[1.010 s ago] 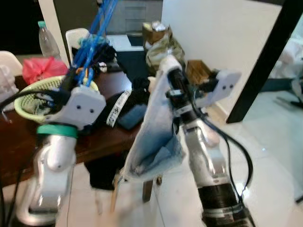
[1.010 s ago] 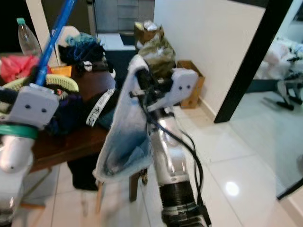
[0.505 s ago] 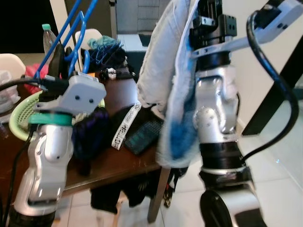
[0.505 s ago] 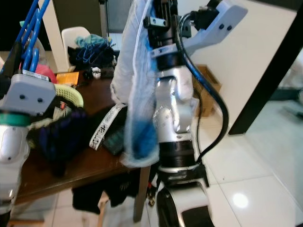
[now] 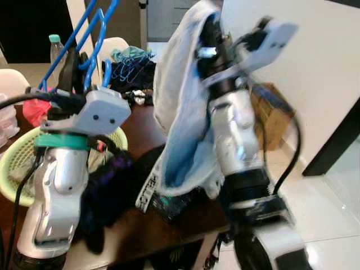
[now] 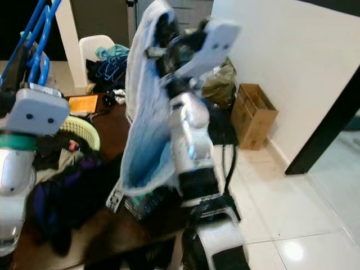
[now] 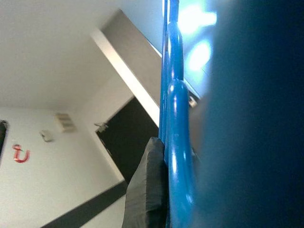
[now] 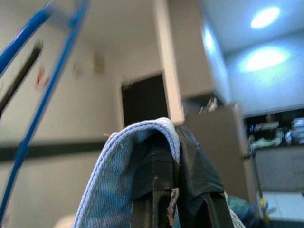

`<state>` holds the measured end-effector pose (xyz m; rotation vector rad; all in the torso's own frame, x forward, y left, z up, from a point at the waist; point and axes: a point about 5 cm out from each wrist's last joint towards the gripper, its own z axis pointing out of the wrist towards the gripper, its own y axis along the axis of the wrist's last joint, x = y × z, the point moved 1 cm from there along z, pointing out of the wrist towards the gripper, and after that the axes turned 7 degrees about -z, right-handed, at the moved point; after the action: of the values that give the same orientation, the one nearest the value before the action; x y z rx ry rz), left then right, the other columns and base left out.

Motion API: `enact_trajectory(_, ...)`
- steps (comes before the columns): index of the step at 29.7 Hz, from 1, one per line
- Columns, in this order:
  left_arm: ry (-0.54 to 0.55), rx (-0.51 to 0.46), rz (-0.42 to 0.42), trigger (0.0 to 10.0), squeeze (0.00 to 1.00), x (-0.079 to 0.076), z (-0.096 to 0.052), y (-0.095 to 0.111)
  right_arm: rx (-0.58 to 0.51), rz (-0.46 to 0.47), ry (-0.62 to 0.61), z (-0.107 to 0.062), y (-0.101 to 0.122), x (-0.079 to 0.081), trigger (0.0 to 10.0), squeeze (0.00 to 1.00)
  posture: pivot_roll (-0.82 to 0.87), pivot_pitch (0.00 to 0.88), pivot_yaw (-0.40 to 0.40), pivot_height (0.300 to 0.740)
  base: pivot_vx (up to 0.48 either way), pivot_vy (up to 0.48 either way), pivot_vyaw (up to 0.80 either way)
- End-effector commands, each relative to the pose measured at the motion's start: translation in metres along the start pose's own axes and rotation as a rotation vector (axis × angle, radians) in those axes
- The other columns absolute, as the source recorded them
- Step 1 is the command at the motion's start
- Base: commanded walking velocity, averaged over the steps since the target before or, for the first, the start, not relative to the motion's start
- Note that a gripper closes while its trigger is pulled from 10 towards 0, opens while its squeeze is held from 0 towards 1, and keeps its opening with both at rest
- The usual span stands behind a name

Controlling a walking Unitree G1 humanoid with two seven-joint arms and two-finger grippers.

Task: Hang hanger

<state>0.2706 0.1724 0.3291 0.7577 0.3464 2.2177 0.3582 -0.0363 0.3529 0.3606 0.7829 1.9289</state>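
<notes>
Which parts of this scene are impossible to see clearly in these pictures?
- Top of the blue hanger: cut off by the upper edge of the left eye view.
- Right pincer: its fingers are wrapped by the pale blue cloth in the eye views.
- Left wrist view: a blurred dark blue mass covers its right side.
- Small items on the table: too blurred to name.
- Dark garment: type unclear.
</notes>
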Motion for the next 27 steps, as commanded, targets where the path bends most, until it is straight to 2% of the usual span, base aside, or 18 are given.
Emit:
enact_trajectory(1,-0.028,-0.014,-0.004,10.0,0.0,-0.002,-0.004,0.004,0.188,-0.059,-0.04,-0.03,-0.037,-0.016,10.0,0.0,0.1,0.025,0.022,0.74,0.0,0.0,0.0)
enact_trajectory(4,-0.03,-0.015,-0.006,10.0,0.0,-0.003,-0.005,0.004,0.215,-0.061,-0.046,-0.036,-0.042,-0.019,10.0,0.0,0.1,0.025,0.022,0.74,0.0,0.0,0.0)
enact_trajectory(6,-0.034,-0.017,0.0,10.0,0.0,-0.003,-0.003,0.003,0.29,-0.022,0.042,-0.052,-0.054,-0.02,10.0,0.0,0.09,0.02,0.023,0.74,0.0,0.0,0.0)
enact_trajectory(8,-0.034,-0.017,0.005,10.0,0.0,-0.002,-0.001,0.001,0.393,-0.126,0.098,-0.069,-0.069,-0.022,10.0,0.0,0.09,0.016,0.025,0.74,0.0,0.0,0.0)
enact_trajectory(9,-0.034,-0.017,0.005,10.0,0.0,-0.002,-0.001,0.001,0.393,-0.126,0.098,-0.069,-0.069,-0.022,10.0,0.0,0.09,0.016,0.025,0.74,0.0,0.0,0.0)
enact_trajectory(11,-0.034,-0.015,0.008,10.0,0.0,0.0,0.0,0.0,0.502,-0.241,0.184,-0.087,-0.085,-0.022,10.0,0.0,0.09,0.018,0.025,0.74,0.0,0.0,0.0)
enact_trajectory(12,-0.034,-0.015,0.008,10.0,0.0,0.0,0.0,0.0,0.502,-0.241,0.184,-0.087,-0.085,-0.022,10.0,0.0,0.09,0.018,0.025,0.74,0.0,0.0,0.0)
enact_trajectory(13,-0.034,-0.014,0.009,10.0,0.0,0.001,0.0,-0.001,0.544,-0.29,0.229,-0.097,-0.092,-0.021,10.0,0.0,0.09,0.019,0.025,0.74,0.0,0.0,0.0)
enact_trajectory(14,-0.034,-0.014,0.009,10.0,0.0,0.001,0.0,-0.001,0.544,-0.29,0.229,-0.097,-0.092,-0.021,10.0,0.0,0.09,0.019,0.025,0.74,0.0,0.0,0.0)
enact_trajectory(17,-0.034,-0.013,0.012,10.0,0.0,0.003,0.001,-0.001,0.607,-0.32,0.287,-0.111,-0.1,-0.019,10.0,0.0,0.1,0.02,0.027,0.74,0.0,0.0,0.0)
enact_trajectory(18,-0.035,-0.012,0.013,10.0,0.0,0.003,0.001,-0.001,0.645,-0.332,0.335,-0.118,-0.104,-0.016,10.0,0.07,0.1,0.021,0.028,0.74,0.0,0.0,0.0)
enact_trajectory(19,-0.035,-0.012,0.013,10.0,0.0,0.004,0.0,-0.001,0.701,-0.357,0.398,-0.126,-0.109,-0.014,10.0,0.71,0.1,0.021,0.028,0.74,0.0,0.0,0.0)
enact_trajectory(20,-0.035,-0.012,0.013,10.0,0.0,0.004,0.0,-0.001,0.701,-0.357,0.398,-0.126,-0.109,-0.014,10.0,0.71,0.1,0.021,0.028,0.74,0.0,0.0,0.0)
enact_trajectory(21,-0.036,-0.012,0.013,10.0,0.0,0.004,0.0,-0.001,0.804,-0.373,0.476,-0.14,-0.118,-0.014,10.0,1.0,0.1,0.019,0.028,0.74,0.0,0.0,0.0)
enact_trajectory(23,-0.036,-0.012,0.012,10.0,0.0,0.004,0.0,-0.001,0.9,-0.439,0.592,-0.155,-0.123,-0.016,10.0,1.0,0.1,0.019,0.028,0.74,0.0,0.0,0.0)
enact_trajectory(25,-0.035,-0.011,0.013,10.0,0.0,0.005,0.0,-0.001,0.817,-0.251,0.536,-0.142,-0.108,-0.013,10.0,1.0,0.1,0.019,0.026,0.74,0.0,0.0,0.0)
enact_trajectory(26,-0.035,-0.011,0.013,10.0,0.0,0.005,0.0,-0.001,0.817,-0.251,0.536,-0.142,-0.108,-0.013,10.0,1.0,0.1,0.019,0.026,0.74,0.0,0.0,0.0)
enact_trajectory(27,-0.034,-0.011,0.014,10.0,0.0,0.005,0.0,-0.001,0.744,-0.124,0.496,-0.132,-0.096,-0.013,10.0,1.0,0.1,0.019,0.026,0.74,0.0,0.0,0.0)
